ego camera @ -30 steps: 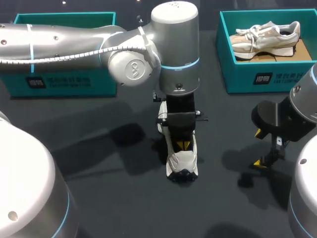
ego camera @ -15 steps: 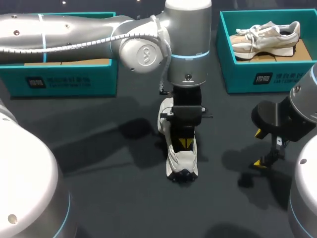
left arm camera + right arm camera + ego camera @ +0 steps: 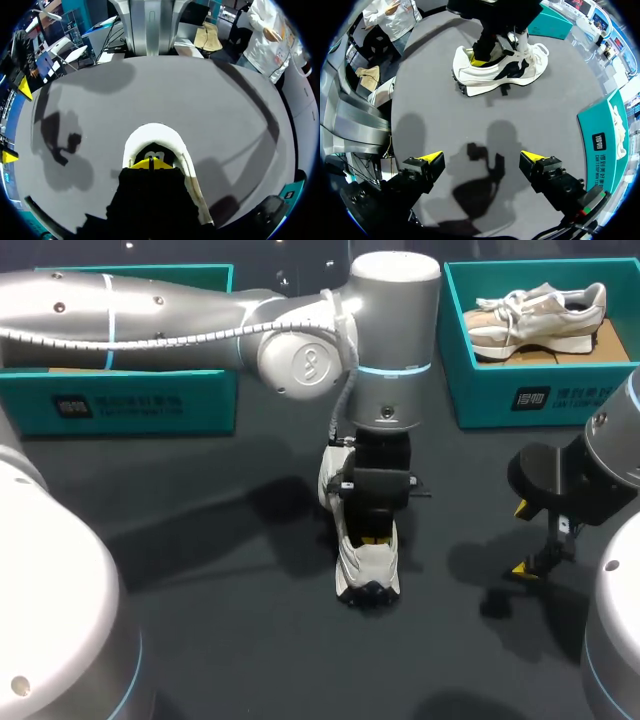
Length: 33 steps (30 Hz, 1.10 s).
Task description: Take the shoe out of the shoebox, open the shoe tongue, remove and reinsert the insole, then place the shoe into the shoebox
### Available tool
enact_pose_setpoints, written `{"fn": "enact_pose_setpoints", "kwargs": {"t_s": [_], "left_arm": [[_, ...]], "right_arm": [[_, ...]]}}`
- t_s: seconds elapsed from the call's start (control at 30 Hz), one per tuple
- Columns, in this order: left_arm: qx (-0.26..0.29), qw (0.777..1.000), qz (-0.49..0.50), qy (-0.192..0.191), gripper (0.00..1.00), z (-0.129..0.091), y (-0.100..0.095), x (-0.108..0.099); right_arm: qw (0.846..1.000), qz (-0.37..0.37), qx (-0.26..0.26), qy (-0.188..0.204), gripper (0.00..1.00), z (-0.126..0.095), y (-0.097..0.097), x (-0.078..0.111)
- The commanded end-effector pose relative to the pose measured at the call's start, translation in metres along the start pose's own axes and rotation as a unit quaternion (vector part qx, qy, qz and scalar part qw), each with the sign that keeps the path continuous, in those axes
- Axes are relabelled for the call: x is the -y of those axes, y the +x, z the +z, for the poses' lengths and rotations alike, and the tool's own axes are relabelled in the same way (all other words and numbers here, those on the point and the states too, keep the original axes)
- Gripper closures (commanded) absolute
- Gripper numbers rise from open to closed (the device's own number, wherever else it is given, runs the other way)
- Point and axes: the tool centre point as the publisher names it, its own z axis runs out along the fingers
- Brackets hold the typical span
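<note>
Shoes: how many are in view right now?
2. One shoe stands on the table under the left arm; the other lies in the right shoebox. The arm partly hides the left shoebox.

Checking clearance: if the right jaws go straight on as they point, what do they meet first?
Probably the bare table, where only shadows lie between the open jaws. The shoe sits farther ahead, off that line; depth is unclear.

The left gripper (image 3: pixel 372 537), sunk in the shoe (image 3: pixel 367 568), hides its inside and any hold on an insole, while the arm above covers the shoe's far end and much of the left shoebox (image 3: pixel 120 405).
</note>
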Motion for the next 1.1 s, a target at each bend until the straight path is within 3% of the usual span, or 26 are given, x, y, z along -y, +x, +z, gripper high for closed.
{"fn": "enact_pose_setpoints", "kwargs": {"t_s": [0.03,0.27,0.47,0.6,0.93,1.1], "left_arm": [[0.014,1.0,0.001,-0.008,1.0,0.0,0.009,0.009],[0.001,1.0,-0.011,-0.005,1.0,0.029,0.003,-0.001],[0.007,0.999,-0.016,-0.036,1.0,0.061,0.004,-0.027],[-0.003,0.996,-0.028,-0.087,1.0,0.072,0.007,-0.041],[-0.008,0.984,-0.052,-0.169,1.0,0.05,0.018,-0.062],[0.029,0.987,-0.041,-0.154,1.0,0.021,0.016,-0.045]], "right_arm": [[1.0,0.0,0.002,0.0,0.0,0.0,0.002,0.001],[1.0,0.0,0.002,0.0,0.0,0.0,0.002,0.001],[1.0,0.0,0.002,0.0,0.0,0.0,0.002,0.001],[1.0,0.0,0.002,0.0,0.0,0.0,0.002,0.001],[1.0,0.0,0.002,0.0,0.0,0.0,0.002,0.001],[1.0,0.0,0.002,0.0,0.0,0.0,0.002,0.001]]}}
